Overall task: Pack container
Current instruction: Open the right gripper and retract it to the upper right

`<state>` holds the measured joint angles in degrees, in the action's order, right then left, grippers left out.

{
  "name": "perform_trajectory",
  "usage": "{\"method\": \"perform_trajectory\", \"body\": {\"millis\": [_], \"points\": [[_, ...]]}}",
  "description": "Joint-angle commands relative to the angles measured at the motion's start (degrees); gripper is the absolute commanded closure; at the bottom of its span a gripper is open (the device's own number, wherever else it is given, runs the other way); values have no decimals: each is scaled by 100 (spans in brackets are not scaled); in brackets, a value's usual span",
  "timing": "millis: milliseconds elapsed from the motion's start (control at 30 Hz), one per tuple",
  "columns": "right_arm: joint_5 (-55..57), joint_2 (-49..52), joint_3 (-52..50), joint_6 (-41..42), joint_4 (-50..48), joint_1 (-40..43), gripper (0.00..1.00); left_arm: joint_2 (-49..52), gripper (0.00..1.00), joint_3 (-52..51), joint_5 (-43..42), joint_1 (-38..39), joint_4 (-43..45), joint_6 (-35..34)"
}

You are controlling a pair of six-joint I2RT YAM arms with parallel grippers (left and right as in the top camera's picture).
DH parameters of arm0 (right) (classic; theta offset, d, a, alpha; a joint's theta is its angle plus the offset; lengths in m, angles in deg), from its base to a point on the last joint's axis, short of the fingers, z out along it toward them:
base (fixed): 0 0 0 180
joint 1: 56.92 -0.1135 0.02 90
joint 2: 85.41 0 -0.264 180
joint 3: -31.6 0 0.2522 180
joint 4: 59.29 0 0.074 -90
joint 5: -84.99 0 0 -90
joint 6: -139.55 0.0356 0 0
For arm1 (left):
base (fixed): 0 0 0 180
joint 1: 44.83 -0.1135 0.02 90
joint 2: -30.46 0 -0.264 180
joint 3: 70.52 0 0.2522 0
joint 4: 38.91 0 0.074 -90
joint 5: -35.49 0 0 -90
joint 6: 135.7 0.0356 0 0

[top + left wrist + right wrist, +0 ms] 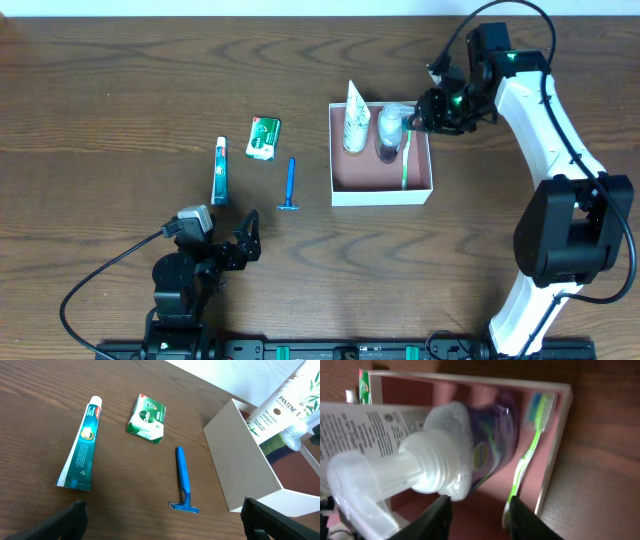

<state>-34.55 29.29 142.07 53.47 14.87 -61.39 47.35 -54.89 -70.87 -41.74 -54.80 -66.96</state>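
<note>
The white-walled container (380,196) sits right of centre. The right gripper (418,115) hangs over its far right corner, jaws parted and pinching nothing, just to the right of the pump bottle (389,128) inside. The toothpaste tube (220,170), blue razor (290,185) and green packet (264,138) lie to the container's left, nearer the left gripper (245,240), which is spread wide and empty. Tube and razor point lengthwise away from it.

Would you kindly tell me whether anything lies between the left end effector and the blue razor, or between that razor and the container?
Nothing visible does: only bare table lies between the left end effector and the blue razor, and between it and the container.
</note>
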Motion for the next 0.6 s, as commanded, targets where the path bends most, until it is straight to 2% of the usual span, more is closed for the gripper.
{"method": "perform_trajectory", "body": {"millis": [0, 300, 367, 400, 500, 567], "points": [[-24, -7, 118, 33, -131, 105, 56, -9, 2, -90, -76, -28, -203, -48], [-22, -9, 184, -74, 24, 1156, 42, -9, 2, -90, -76, -28, -203, -48], [17, -9, 184, -184, 50, 1381, 36, -9, 2, -90, -76, -28, -203, -48], [118, -9, 184, -186, 48, 1480, 32, -9, 2, -90, -76, -28, -203, -48], [678, -9, 184, -181, -74, 1762, 1, -9, 2, -90, -76, -28, -203, -48], [927, -9, 184, -181, -177, 1917, 1, -9, 2, -90, -76, -28, -203, -48]]}}
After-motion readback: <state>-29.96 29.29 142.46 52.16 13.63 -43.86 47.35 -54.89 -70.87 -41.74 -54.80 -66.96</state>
